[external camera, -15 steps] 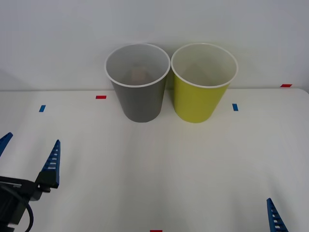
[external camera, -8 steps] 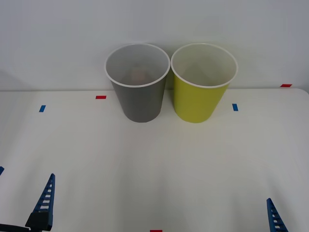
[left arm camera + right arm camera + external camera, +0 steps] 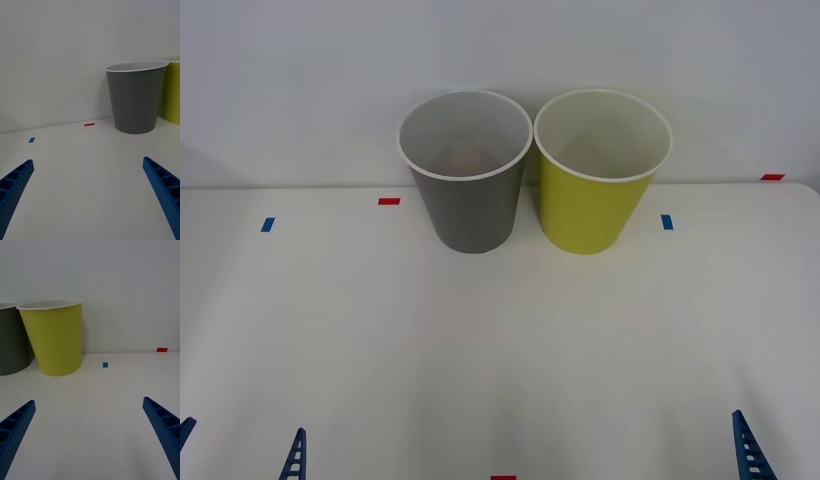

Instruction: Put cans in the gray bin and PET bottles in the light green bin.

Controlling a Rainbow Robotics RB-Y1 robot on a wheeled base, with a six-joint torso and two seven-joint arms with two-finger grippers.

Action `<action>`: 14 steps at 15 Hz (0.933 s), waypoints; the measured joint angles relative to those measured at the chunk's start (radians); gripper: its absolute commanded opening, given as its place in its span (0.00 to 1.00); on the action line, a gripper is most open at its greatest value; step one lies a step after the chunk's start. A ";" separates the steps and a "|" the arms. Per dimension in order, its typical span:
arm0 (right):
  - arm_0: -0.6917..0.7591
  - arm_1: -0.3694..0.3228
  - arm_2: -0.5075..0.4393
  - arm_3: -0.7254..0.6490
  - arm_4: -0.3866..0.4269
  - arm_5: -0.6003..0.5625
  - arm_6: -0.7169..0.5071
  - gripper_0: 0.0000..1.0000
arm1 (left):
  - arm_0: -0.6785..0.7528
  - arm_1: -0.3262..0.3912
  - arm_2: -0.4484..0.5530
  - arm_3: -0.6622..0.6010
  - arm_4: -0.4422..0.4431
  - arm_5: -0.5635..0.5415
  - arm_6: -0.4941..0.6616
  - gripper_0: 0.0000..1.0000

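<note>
Fingers (image 3: 161, 187) of both arms spread, near table (image 3: 500, 350) edge

White worktop (image 3: 500, 340) meets a plain white wall (image 3: 500, 50) at its far edge. Red tape marks (image 3: 388, 201) and blue tape marks (image 3: 267, 224) lie on the worktop. Lighting is even.

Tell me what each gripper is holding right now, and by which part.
Nothing is held. The left gripper and the right gripper are both open and empty above the white table, well short of the gray bin and the light green bin.
</note>
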 measured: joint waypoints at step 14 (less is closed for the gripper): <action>0.000 0.000 0.000 0.000 0.000 0.000 0.000 1.00 | 0.002 0.001 -0.004 0.001 -0.004 -0.007 -0.001 1.00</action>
